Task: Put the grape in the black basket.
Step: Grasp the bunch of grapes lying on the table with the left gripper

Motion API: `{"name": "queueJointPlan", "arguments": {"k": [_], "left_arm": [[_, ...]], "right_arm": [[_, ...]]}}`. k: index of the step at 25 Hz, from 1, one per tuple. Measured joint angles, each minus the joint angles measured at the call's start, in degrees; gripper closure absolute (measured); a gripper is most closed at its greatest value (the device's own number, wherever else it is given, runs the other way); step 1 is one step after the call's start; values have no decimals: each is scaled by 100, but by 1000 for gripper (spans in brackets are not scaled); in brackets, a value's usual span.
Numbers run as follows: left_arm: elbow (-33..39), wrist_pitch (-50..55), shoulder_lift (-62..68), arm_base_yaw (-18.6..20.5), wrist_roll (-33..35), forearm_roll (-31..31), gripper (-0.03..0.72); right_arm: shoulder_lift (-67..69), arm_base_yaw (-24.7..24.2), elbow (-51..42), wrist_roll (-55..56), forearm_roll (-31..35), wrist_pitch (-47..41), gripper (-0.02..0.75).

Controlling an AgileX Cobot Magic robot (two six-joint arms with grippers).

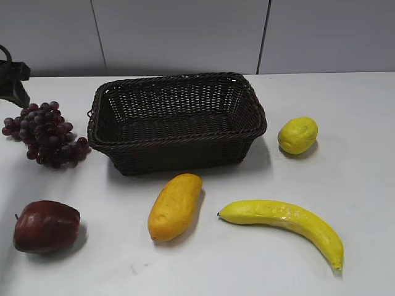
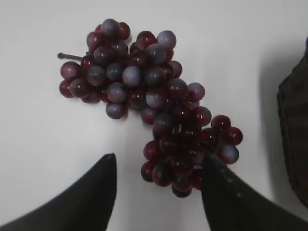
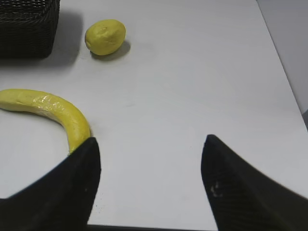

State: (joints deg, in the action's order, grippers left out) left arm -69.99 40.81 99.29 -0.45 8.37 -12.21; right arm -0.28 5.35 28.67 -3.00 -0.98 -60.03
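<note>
The grape (image 1: 44, 134) is a dark purple-red bunch lying on the white table, left of the black basket (image 1: 179, 148). In the left wrist view the grape (image 2: 149, 101) lies just beyond my left gripper (image 2: 159, 161), which is open; its right finger is beside the bunch's near end. Only a dark part of the left arm (image 1: 12, 83) shows at the exterior view's left edge. My right gripper (image 3: 150, 144) is open and empty over bare table. It does not show in the exterior view. The basket is empty.
A dark red apple (image 1: 46, 226) sits front left. An orange-yellow mango-like fruit (image 1: 175, 206) and a banana (image 1: 287, 223) lie in front of the basket. A lemon (image 1: 297, 135) sits right of it. The right wrist view shows the banana (image 3: 53, 113), lemon (image 3: 105, 36) and a basket corner (image 3: 29, 29).
</note>
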Motion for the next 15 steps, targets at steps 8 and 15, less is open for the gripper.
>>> {"name": "queueJointPlan", "arguments": {"k": [8, 15], "left_arm": [[-1231, 922, 1422, 0, 64, -6, 59], [-1545, 940, 2025, 0, 381, -316, 64]], "right_arm": [[0, 0, 0, 0, 0, 0, 238], [0, 0, 0, 0, 0, 0, 238]]}}
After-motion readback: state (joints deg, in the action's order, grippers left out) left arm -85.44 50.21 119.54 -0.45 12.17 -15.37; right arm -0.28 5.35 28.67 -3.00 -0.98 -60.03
